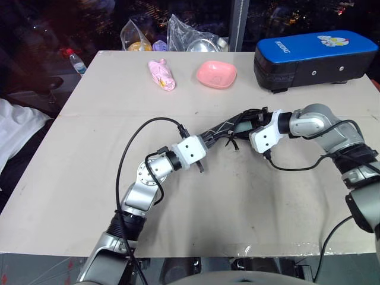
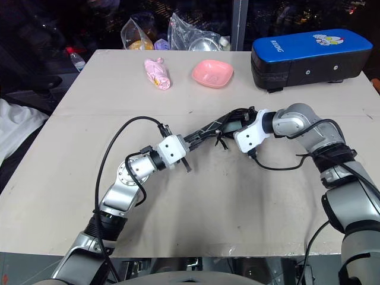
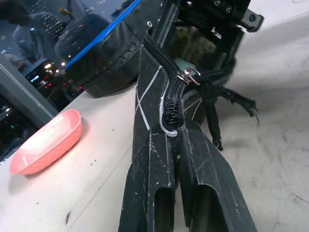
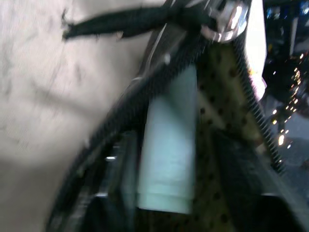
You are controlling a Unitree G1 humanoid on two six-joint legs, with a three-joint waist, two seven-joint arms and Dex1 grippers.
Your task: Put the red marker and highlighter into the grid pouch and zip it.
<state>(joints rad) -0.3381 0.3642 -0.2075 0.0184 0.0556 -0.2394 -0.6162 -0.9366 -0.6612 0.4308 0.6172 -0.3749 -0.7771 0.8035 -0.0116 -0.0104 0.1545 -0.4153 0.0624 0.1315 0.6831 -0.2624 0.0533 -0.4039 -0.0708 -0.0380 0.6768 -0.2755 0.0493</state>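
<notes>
Right wrist view: we see highlighter (image 4: 166,145) sliding into grid pouch (image 3: 159,121) from right gripper (image 1: 254,120), jaws apart; left gripper (image 1: 209,141) clamps the pouch end; zipping likely follows.

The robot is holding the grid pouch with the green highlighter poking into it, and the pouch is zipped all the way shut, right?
Not quite. The grid pouch is still open: the right wrist view shows the highlighter lying between its parted zipper teeth. The left gripper does hold the pouch.
</notes>
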